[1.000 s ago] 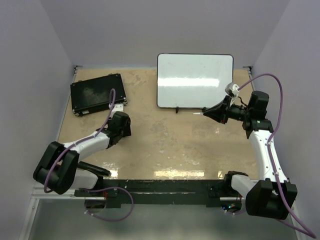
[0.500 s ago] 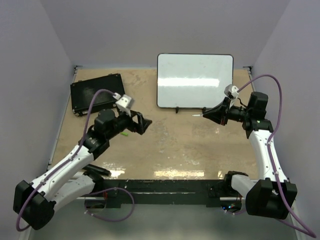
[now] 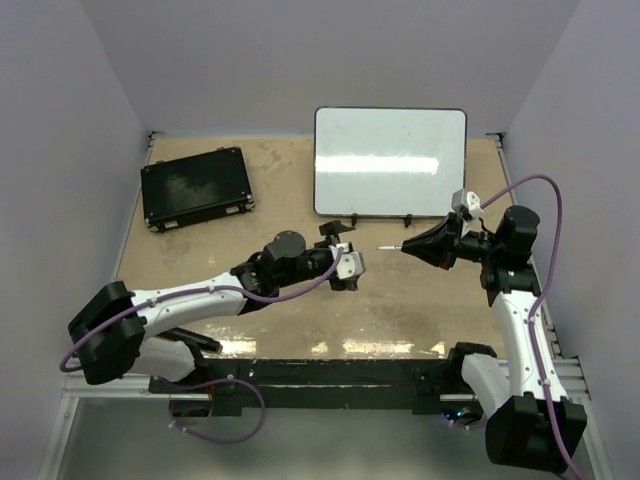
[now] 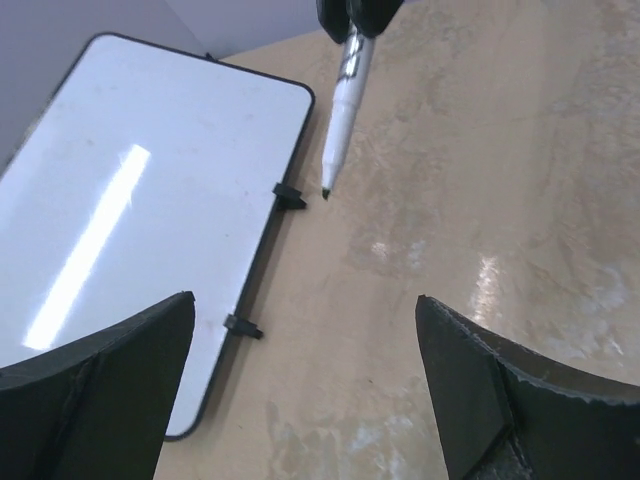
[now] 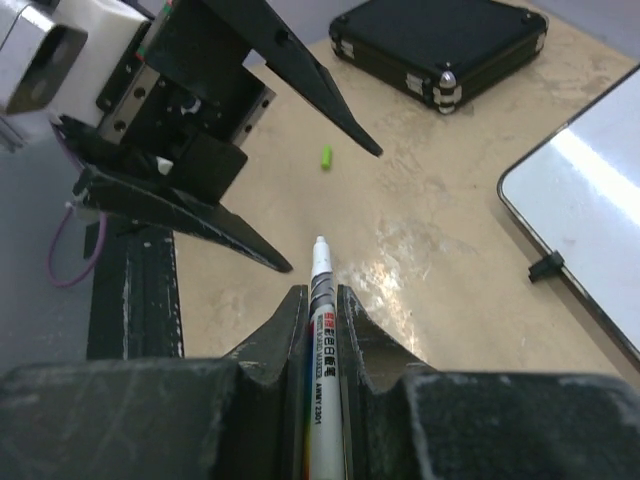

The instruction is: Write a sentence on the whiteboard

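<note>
The whiteboard [image 3: 390, 160] lies at the back, right of centre, and its surface is blank; no green sentence shows on it. It also shows in the left wrist view [image 4: 130, 200] and the right wrist view [image 5: 600, 190]. My right gripper [image 3: 410, 246] [image 5: 320, 292] is shut on a white marker [image 3: 390, 245] [image 5: 320, 265], held above the table just in front of the board, with its uncapped tip pointing left. My left gripper [image 3: 350, 250] [image 4: 304, 298] is open and empty, facing the marker [image 4: 345, 110] tip from a short gap.
A flat black case [image 3: 195, 187] [image 5: 440, 40] lies at the back left. A small green cap [image 5: 325, 156] lies on the tan table behind the left gripper. Two black clips [image 4: 288, 196] stick out from the board's near rim. Walls close in on three sides.
My left arm has swung from the black case to the table's middle, its open gripper now facing the marker. My right gripper has shifted slightly left and nearer with the marker.
</note>
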You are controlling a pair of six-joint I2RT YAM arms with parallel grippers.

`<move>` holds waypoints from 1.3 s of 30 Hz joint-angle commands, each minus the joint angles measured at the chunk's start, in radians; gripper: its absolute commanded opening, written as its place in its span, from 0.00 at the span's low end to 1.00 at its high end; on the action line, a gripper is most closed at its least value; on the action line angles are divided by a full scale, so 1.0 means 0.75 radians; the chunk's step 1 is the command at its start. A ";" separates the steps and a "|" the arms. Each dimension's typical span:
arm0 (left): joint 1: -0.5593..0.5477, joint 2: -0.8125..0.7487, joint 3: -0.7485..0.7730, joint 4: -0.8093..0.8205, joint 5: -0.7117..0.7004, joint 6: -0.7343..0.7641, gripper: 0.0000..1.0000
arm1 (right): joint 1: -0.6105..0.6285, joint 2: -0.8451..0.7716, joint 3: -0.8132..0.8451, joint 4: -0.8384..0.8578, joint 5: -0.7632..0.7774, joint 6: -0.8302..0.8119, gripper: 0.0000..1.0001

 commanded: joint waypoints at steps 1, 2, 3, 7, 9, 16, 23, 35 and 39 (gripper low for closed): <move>-0.078 0.112 0.149 0.214 -0.107 0.196 0.93 | -0.006 0.041 -0.031 0.310 -0.107 0.270 0.00; -0.092 0.135 0.178 0.214 -0.149 0.221 0.92 | -0.006 0.059 -0.027 0.308 -0.105 0.272 0.00; -0.116 0.154 0.188 0.224 -0.160 0.227 0.91 | -0.006 0.070 -0.025 0.306 -0.103 0.272 0.00; -0.143 0.256 0.245 0.227 -0.170 0.229 0.82 | -0.006 0.094 -0.021 0.293 -0.086 0.268 0.00; -0.155 0.282 0.274 0.218 -0.182 0.229 0.77 | -0.006 0.105 -0.017 0.289 -0.076 0.268 0.00; -0.166 0.358 0.341 0.212 -0.240 0.217 0.55 | -0.004 0.135 -0.015 0.279 -0.060 0.266 0.00; -0.168 0.377 0.350 0.220 -0.240 0.200 0.45 | -0.002 0.148 -0.021 0.273 -0.031 0.261 0.00; -0.178 0.409 0.401 0.182 -0.221 0.211 0.31 | 0.016 0.180 0.006 0.173 0.018 0.171 0.00; -0.180 0.426 0.425 0.147 -0.230 0.213 0.00 | 0.018 0.180 0.006 0.162 0.022 0.167 0.00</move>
